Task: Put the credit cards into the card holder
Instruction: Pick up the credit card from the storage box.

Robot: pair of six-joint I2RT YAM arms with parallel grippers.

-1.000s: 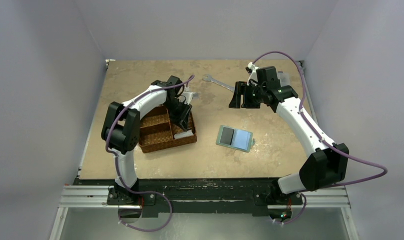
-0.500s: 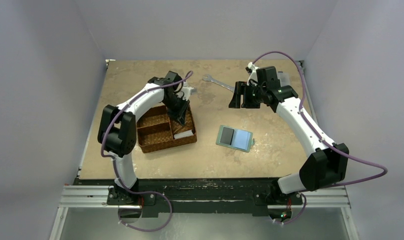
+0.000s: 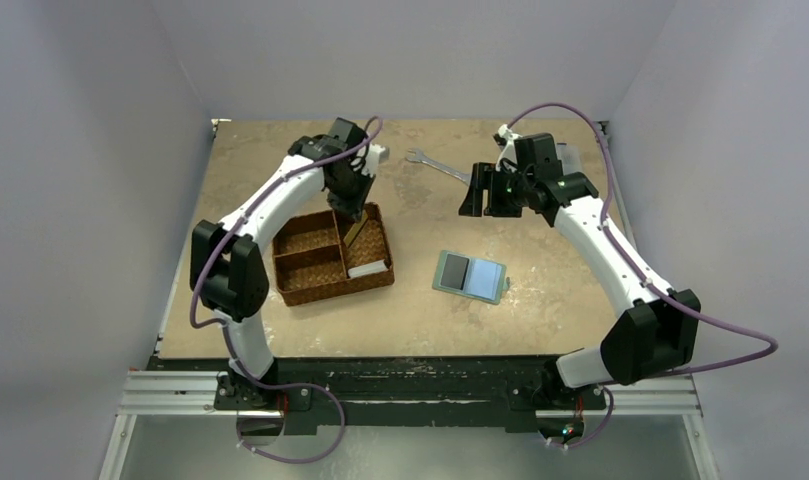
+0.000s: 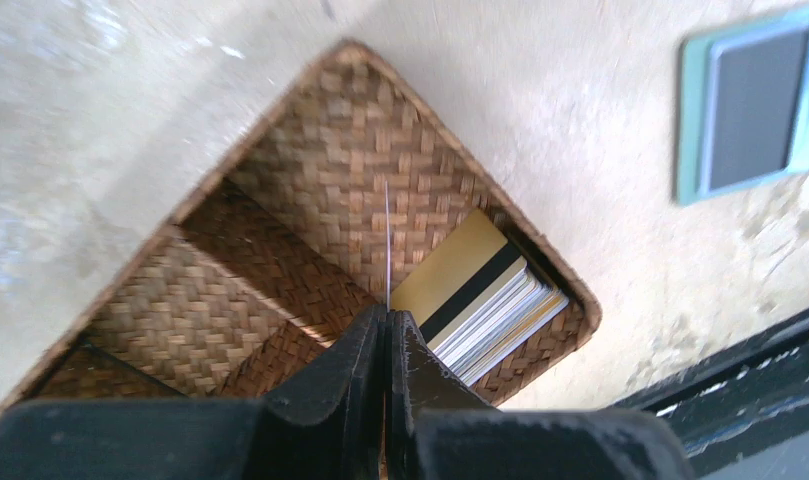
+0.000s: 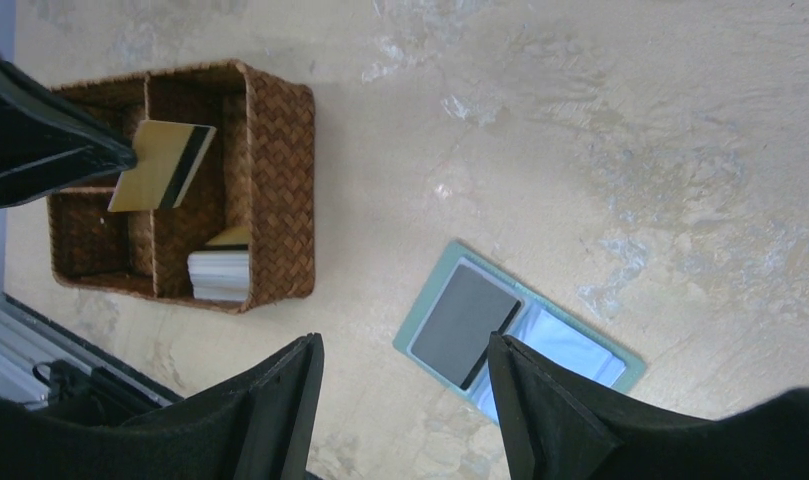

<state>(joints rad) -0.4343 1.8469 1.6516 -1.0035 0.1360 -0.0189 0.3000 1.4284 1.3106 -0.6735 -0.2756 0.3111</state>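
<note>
The left arm has pulled up and back from the brown woven basket (image 3: 310, 272). The left gripper (image 3: 351, 206) now hangs above the basket, clenched on a thin orange-yellow card (image 5: 162, 165) with a black stripe. The tabletop (image 3: 550, 300) is mottled beige and stone-like, boxed in by plain pale walls (image 3: 80, 150). A stack of cards (image 4: 490, 300) sits in the basket's right-hand compartment, pale edges showing. The card holder (image 3: 470, 275), flat and grey-green, lies open right of the basket with a dark grey card (image 5: 465, 325) in one pocket. The right gripper (image 3: 477, 193) hovers farther right, spread and holding nothing. A steel wrench (image 3: 435, 163) lies beyond the basket.
</note>
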